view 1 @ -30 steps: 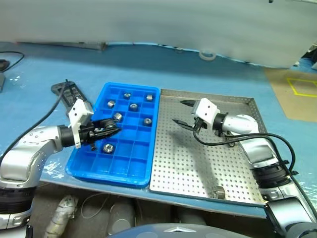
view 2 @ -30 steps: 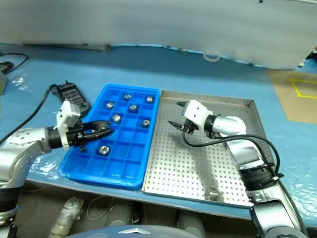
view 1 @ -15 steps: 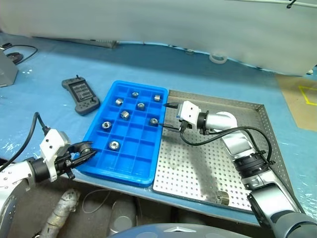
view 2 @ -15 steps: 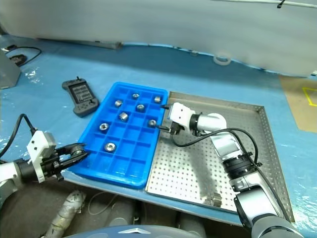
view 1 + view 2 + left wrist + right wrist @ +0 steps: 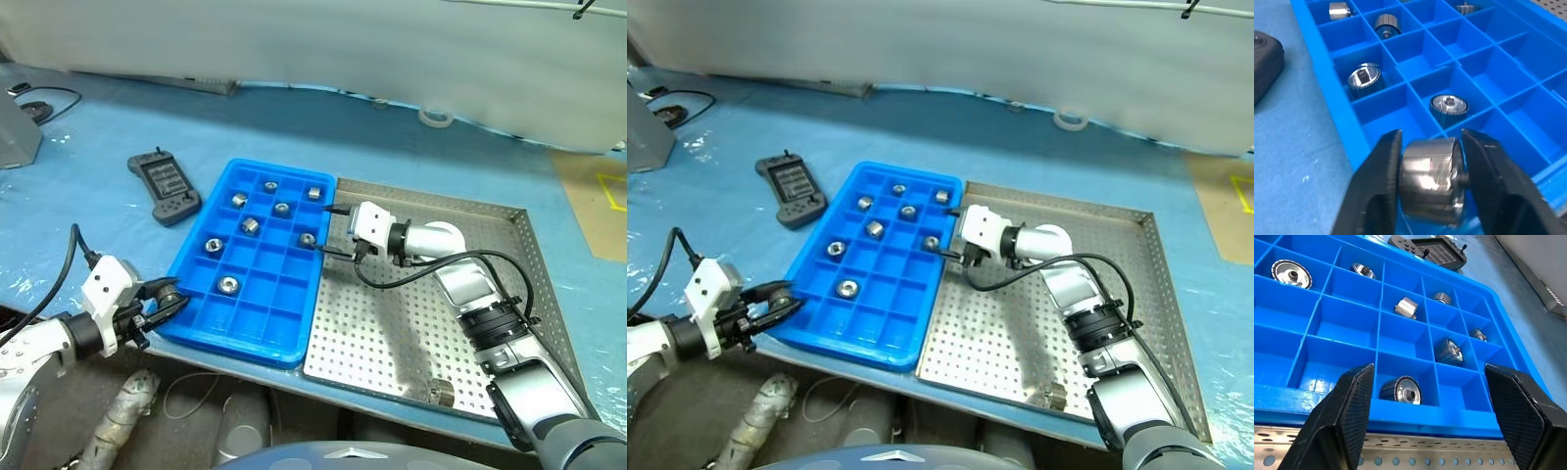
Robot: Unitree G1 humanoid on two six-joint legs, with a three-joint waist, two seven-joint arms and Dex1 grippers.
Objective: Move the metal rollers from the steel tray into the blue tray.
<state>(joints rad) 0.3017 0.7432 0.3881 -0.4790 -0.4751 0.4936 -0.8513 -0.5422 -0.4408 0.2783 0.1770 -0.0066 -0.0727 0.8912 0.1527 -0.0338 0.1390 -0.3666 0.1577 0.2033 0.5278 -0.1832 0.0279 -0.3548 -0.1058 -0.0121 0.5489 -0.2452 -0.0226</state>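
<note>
Left hand [image 5: 1427,196] first: its two black fingers [image 5: 1376,196] are clamped on the flat sides of one metal roller [image 5: 1431,185], which sits squarely between them. From the head view I see that hand [image 5: 162,302] low at the near left corner of the blue tray [image 5: 196,323], just outside its rim. My right hand [image 5: 331,231] hangs with its fingers [image 5: 1342,406] spread wide and nothing between them, over the seam where the blue tray meets the steel tray [image 5: 509,294], pointing toward the blue one. Beyond it, eight rollers lie one to a compartment in the blue tray: the nearest [image 5: 227,285] in the left half, another [image 5: 213,245] further up by the left wall, the rest [image 5: 282,209] toward the far end. One more roller [image 5: 441,393] rests on the perforated floor of the steel tray, near its front edge and well apart from both hands. Left of the blue tray a dark handheld controller [image 5: 164,184] lies on the blue desk [image 5: 88,225].
</note>
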